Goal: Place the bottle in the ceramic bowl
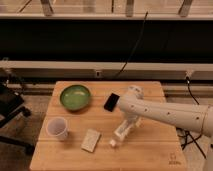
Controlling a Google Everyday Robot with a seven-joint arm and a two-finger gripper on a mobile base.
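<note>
The wooden counter (150,155) fills the lower middle, and its near edge runs off the bottom. Behind it are a dark wall band and a pale ledge, with a black cable (135,45) hanging down toward the counter's back edge. The white arm (165,112) reaches in from the right, its base cut off by the right edge, and bends down over the counter's middle. A dark office chair (10,107) shows only in part at the left border. The ceramic bowl (75,96), green with a paler centre, sits at the back left of the counter with nothing visible inside. The translucent cup (57,128) stands upright near the left front, well apart from the bowl. A black phone (112,101) lies flat just right of the bowl, its right end close under the arm's elbow. A flat white box (90,140) rests between the cup and the end effector (120,136), which points down and to the left, low over the counter right of the box, clenched. The bottle (114,143) appears gripped in it. Only its lower tip sticks out toward the box. The rest is white against white and hard to tell from the fingers. It lies well apart from the bowl.
</note>
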